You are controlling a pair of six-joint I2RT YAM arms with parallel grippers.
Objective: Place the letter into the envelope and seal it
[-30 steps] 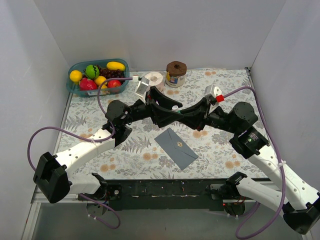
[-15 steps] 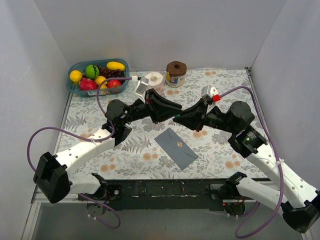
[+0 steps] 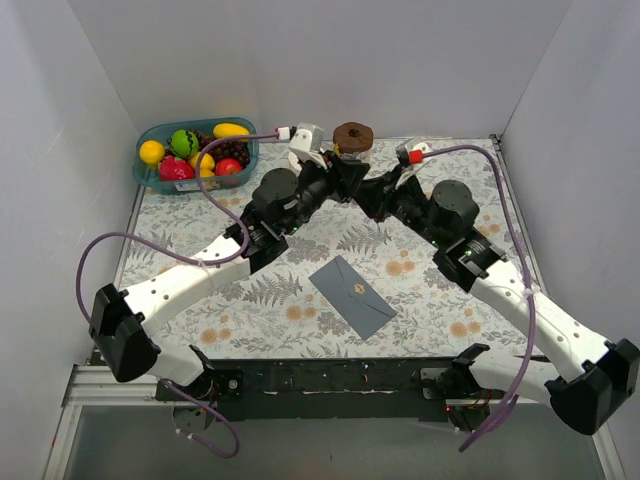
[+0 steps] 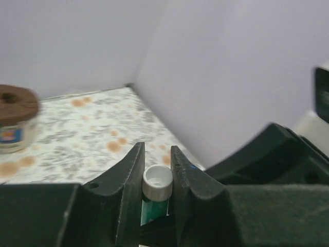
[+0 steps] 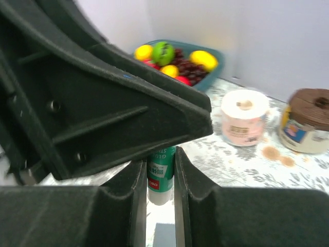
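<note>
The left gripper (image 3: pixel 338 176) and right gripper (image 3: pixel 378 190) meet tip to tip over the rear middle of the table (image 3: pixel 170 250). Each is clamped narrow on the same white-capped green tube (image 4: pixel 157 181). The envelope (image 3: pixel 352 297) lies flat well nearer the bases, between both arms and touching neither. It is dark slate-grey, skewed, with a gold seal (image 3: pixel 356 291) at its middle. Bare patterned surface surrounds it. A fruit basket (image 3: pixel 196 152) sits rear-left, and a brown-lidded jar (image 3: pixel 352 145) stands just behind the grippers.

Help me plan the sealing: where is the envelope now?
Top view: the envelope lies flat on the table, near centre, between the left arm and right arm.
</note>
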